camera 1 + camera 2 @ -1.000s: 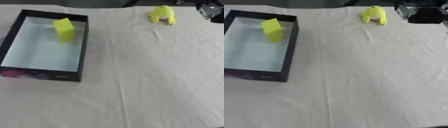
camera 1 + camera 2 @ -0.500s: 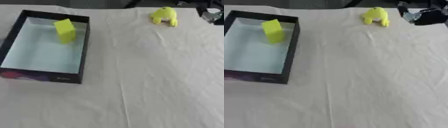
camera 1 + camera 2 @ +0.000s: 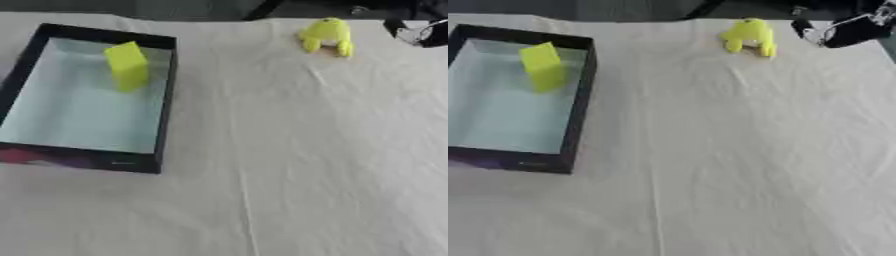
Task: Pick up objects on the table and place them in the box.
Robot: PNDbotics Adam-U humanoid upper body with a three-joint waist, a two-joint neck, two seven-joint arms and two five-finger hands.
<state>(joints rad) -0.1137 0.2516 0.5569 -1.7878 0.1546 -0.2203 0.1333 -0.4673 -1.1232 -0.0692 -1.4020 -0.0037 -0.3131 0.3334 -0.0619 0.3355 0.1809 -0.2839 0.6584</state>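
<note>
yellow toy point(image 3: 750, 35) sits at the table's point(image 3: 737, 165) far edge, well apart from the box point(image 3: 166, 100) w/ a yellow block point(image 3: 128, 65) inside, so we're reaching w/ our right hand point(image 3: 843, 31), fingers can't tell, grasp next.

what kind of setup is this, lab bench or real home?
Probably a staged test bench: a table under a plain white cloth, one black box holding a yellow block, one yellow toy-like object, and the robot's right hand at the edge.
</note>
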